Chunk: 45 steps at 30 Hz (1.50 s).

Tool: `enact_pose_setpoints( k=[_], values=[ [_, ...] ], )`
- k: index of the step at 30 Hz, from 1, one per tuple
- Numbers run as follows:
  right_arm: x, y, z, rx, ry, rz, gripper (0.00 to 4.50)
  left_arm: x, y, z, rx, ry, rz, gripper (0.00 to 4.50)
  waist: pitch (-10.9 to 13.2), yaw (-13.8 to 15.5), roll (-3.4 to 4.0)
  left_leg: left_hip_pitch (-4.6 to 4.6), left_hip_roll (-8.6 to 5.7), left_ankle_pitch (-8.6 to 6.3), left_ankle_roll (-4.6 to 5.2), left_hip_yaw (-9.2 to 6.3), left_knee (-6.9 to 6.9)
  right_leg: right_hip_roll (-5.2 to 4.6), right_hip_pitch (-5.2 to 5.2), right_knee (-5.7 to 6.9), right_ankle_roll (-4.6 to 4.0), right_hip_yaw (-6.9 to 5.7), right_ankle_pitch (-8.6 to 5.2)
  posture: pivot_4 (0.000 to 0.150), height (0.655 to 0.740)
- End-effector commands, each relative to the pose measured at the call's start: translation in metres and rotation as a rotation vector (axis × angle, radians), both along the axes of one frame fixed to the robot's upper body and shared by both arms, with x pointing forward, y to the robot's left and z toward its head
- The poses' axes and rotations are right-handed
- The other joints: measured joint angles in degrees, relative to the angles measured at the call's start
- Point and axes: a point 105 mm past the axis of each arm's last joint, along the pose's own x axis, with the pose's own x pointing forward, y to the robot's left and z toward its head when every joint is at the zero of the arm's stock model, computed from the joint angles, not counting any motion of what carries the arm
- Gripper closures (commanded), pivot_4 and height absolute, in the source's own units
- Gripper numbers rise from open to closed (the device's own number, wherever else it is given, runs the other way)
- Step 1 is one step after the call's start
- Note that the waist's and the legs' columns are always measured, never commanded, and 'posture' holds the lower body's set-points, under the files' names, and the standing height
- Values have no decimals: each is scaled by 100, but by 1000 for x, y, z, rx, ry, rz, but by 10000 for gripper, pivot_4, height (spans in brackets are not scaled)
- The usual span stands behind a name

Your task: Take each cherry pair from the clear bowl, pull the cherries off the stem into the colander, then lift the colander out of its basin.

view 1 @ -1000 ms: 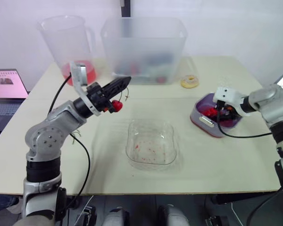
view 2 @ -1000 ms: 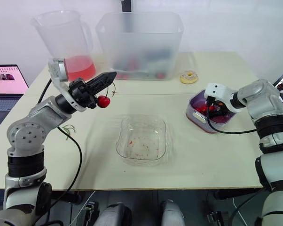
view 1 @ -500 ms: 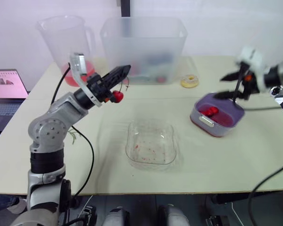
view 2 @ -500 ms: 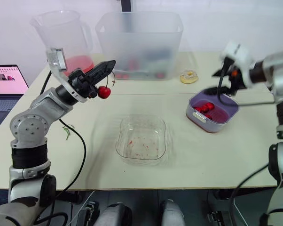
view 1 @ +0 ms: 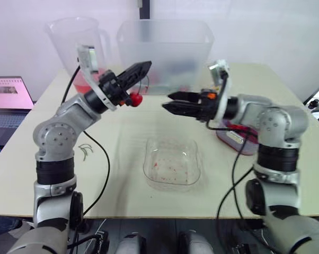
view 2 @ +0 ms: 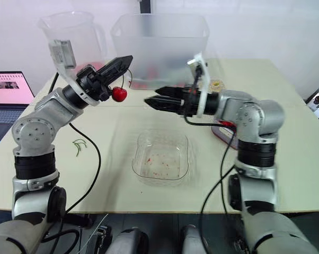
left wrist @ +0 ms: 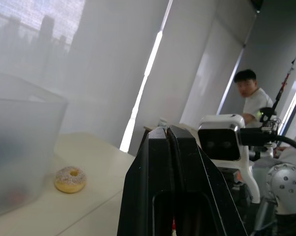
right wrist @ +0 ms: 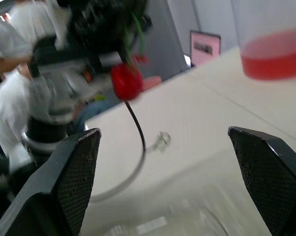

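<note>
My left gripper [view 1: 142, 67] is raised over the table's back left, shut on a green stem from which a red cherry [view 1: 135, 99] hangs. My right gripper [view 1: 167, 100] stands open a short way to the right of the cherry, pointing at it; in its wrist view the cherry [right wrist: 127, 81] hangs between and beyond the wide-apart fingers [right wrist: 74, 172]. The clear bowl [view 1: 149, 159] at the table's centre holds only red smears. The purple basin with its colander [view 2: 218, 133] lies at the right, mostly hidden behind my right arm.
A pitcher of red liquid [view 1: 74, 47] and a large translucent bin [view 1: 165, 47] stand at the back. A small donut [left wrist: 69, 179] lies near the bin. Loose green stems [view 1: 86, 152] lie on the left. A laptop [view 1: 8, 95] is off the left edge.
My right gripper swung left from above the basin to face the hanging cherry. My left gripper rose slightly, still holding the stem.
</note>
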Motion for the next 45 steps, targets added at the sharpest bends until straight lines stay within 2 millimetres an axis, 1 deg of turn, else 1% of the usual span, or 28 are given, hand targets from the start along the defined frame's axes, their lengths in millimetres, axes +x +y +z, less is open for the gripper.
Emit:
enact_pose_setpoints(
  k=[1,8,15,18,20,24,28,30,31,33,41,45],
  values=[
    [-4,6,16,54,-51,-13,467,-7,0,7,-12,-35,-16,45000,0,1,0,0,-1,0,0,0,2,0,1,0,0,0,0,1500,6863],
    [-8,36,8,90,6,65,467,-9,-3,8,-28,-28,-27,45000,0,-63,0,2,0,0,1,3,0,3,-2,4,0,2,0,1500,6863],
    [-2,51,4,92,16,77,467,-10,-7,7,-35,-20,-37,45000,0,-130,0,2,0,0,1,2,-5,3,-3,6,0,2,0,1500,6863],
    [-2,54,3,93,16,87,9080,-10,-8,6,-35,-18,-38,45000,0,-148,0,2,0,0,1,2,-11,4,-5,7,0,3,0,1500,6863],
    [-2,54,3,92,12,89,18778,-10,-8,5,-34,-14,-37,45000,0,-148,0,2,1,0,1,3,-14,4,-6,7,0,3,0,1500,6863],
    [-1,55,4,94,9,84,18778,-12,-9,0,-20,-4,-46,45000,0,-148,0,2,1,0,1,3,-15,4,-6,7,0,4,0,1500,6863],
    [-1,55,3,93,11,87,18778,-11,-8,-1,-23,-3,-37,45000,0,-141,0,2,1,0,1,4,-15,4,-7,6,0,4,0,1500,6863],
    [-1,55,3,95,17,91,23468,-9,-8,-1,-25,-5,-26,45000,0,-142,0,2,1,0,1,4,-15,4,-7,6,0,4,0,1500,6863],
    [-1,56,3,93,18,93,26538,-9,-8,-1,-26,-4,-26,45000,0,-142,0,2,1,0,1,3,-15,4,-7,6,0,4,0,1500,6863],
    [-2,58,0,81,18,98,35560,-8,-8,-2,-18,1,-30,45000,0,-146,0,2,1,0,1,3,-15,4,-7,6,0,4,0,1500,6863],
    [-1,57,-3,65,22,91,35560,-10,-9,-6,-18,6,-33,45000,0,-145,0,2,1,0,1,4,-16,4,-7,6,0,4,0,1500,6863],
    [0,52,-9,31,30,82,35560,-8,-6,-4,-23,1,-22,45000,0,-140,0,2,1,0,1,4,-15,4,-7,4,0,4,0,1500,6863]
  ],
)
